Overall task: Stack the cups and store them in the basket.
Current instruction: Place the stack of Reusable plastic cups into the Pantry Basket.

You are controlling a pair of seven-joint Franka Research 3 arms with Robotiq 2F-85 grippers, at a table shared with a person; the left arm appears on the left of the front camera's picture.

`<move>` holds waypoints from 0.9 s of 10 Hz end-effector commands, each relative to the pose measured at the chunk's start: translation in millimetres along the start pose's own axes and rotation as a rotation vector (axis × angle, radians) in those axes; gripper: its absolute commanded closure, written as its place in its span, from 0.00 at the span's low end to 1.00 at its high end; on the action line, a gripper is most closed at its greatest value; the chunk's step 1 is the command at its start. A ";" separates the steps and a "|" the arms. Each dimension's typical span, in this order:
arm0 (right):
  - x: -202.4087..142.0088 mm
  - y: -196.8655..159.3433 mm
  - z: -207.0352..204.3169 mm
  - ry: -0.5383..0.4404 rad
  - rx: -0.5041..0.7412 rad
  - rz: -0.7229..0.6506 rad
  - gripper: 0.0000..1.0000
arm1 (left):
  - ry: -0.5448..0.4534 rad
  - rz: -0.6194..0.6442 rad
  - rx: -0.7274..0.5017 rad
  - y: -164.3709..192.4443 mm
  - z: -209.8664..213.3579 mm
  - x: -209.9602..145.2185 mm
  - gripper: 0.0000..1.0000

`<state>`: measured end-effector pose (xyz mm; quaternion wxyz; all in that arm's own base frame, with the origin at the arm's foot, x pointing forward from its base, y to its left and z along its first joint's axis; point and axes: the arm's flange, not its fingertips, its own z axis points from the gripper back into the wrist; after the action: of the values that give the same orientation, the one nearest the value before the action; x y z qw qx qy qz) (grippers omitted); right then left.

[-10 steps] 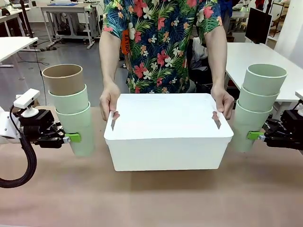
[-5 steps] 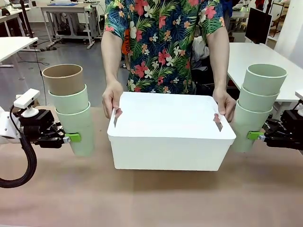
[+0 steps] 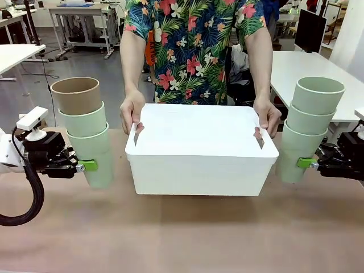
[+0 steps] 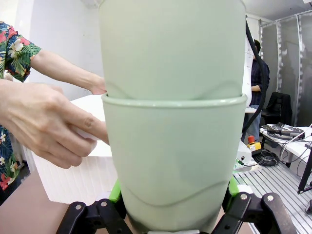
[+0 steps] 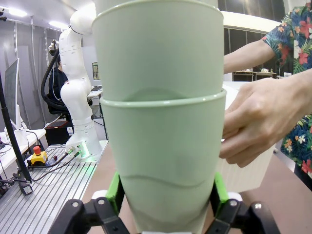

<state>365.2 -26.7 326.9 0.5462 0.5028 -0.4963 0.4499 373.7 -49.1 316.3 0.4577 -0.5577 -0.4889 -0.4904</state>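
The white basket (image 3: pixel 199 165) was held at the middle of the surface (image 3: pixel 182 239) by the person, with one hand (image 3: pixel 132 112) at its 9 o'clock side and the other hand (image 3: pixel 267 116) at its 3 o'clock side. At 9 o'clock from it, the left claw (image 3: pixel 85 166) was closed on the lowest of 3 stacked cups (image 3: pixel 88 136), with the tan-brown cup (image 3: pixel 77 94) on top. At 3 o'clock, the right claw (image 3: pixel 304 163) was closed on the lowest of 3 green cups (image 3: pixel 307 133).
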 end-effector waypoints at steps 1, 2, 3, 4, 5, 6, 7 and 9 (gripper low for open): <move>4.3 -1.3 -1.2 -0.009 -0.009 0.011 0.14 | -0.006 -0.009 -0.005 -1.0 -1.3 3.7 0.13; 4.3 -1.3 -1.2 -0.009 -0.009 0.011 0.14 | -0.006 -0.009 -0.005 -1.0 -1.3 3.7 0.13; 4.3 -1.3 -1.2 -0.009 -0.009 0.011 0.14 | -0.006 -0.009 -0.005 -1.0 -1.3 3.7 0.13; 4.3 -1.3 -1.2 -0.009 -0.009 0.011 0.14 | -0.006 -0.009 -0.005 -1.0 -1.3 3.7 0.13; 4.3 -1.3 -1.2 -0.009 -0.009 0.011 0.14 | -0.006 -0.009 -0.005 -1.0 -1.3 3.7 0.13; 4.3 -1.3 -1.2 -0.009 -0.009 0.011 0.14 | -0.006 -0.009 -0.005 -1.0 -1.3 3.7 0.13; 4.3 -1.3 -1.2 -0.009 -0.009 0.011 0.14 | -0.006 -0.009 -0.005 -1.0 -1.3 3.7 0.13; 4.3 -1.3 -1.2 -0.009 -0.009 0.011 0.14 | -0.006 -0.009 -0.005 -1.0 -1.3 3.7 0.13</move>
<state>365.2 -26.7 326.9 0.5462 0.5028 -0.4963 0.4499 373.7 -49.1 316.3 0.4577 -0.5577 -0.4889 -0.4904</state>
